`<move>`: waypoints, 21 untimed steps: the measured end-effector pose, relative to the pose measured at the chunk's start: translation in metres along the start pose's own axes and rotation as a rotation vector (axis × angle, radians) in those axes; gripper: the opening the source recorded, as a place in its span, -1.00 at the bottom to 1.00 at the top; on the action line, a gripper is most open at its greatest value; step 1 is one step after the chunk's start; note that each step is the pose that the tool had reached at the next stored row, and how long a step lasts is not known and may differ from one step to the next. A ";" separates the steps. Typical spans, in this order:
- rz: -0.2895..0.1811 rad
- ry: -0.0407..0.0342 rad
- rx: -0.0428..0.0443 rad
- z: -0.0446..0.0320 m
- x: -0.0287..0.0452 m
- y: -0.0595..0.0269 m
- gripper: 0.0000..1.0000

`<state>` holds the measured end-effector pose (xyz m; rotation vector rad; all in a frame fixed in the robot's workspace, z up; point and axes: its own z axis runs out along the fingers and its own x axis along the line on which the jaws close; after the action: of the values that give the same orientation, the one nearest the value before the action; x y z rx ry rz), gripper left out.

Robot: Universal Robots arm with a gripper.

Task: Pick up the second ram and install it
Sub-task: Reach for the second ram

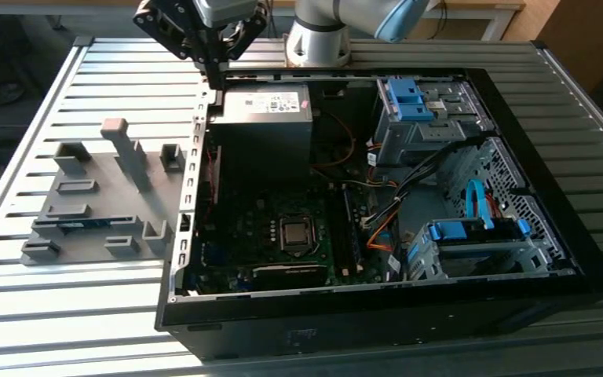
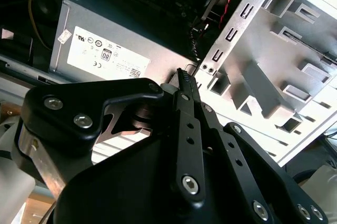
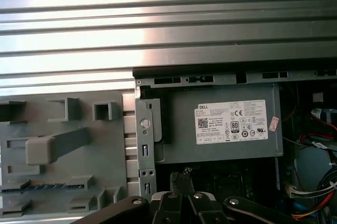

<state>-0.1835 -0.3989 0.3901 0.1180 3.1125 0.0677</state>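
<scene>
Ribbed metal tabletop [image 1: 29, 314] carries an open computer case [image 1: 584, 236] lying on its side, with a gray slotted rack [image 1: 107, 212] beside it. The gripper [image 1: 217, 77] hangs above the case's corner, close over the power supply [image 1: 264, 118], and its two black fingers are pressed together with nothing between them. The second ram [image 1: 82, 224] — a slim blue-green strip — sits edge-up in a low slot of the rack, well apart from the gripper, lower than it and off to one side, beyond the perforated metal case wall [image 1: 199, 157] that stands just beside the fingertips. In the first wrist view the strip [image 3: 47, 186] shows as a dark blue line held between gray slot walls. Several things could go wrong from this position. The fingers cannot straddle the strip while pressed together, so a descent this way would likely strike its top edge or the rack. A tall rack post [image 1: 123, 153] stands between gripper and strip, and a low sideways sweep could hit it or the case wall. The strip is thin and snug in its slot — an off-centre or tilted grasp could jam it, or press on its chips.
</scene>
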 end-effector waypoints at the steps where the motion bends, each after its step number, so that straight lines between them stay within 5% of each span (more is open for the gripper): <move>1: 0.000 0.0000 0.0000 0.0000 0.0002 0.0000 -0.79; 21: 0.000 0.0000 0.0000 0.0001 0.0047 -0.0004 -0.79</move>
<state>-0.1882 -0.3989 0.3898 0.1180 3.1125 0.0676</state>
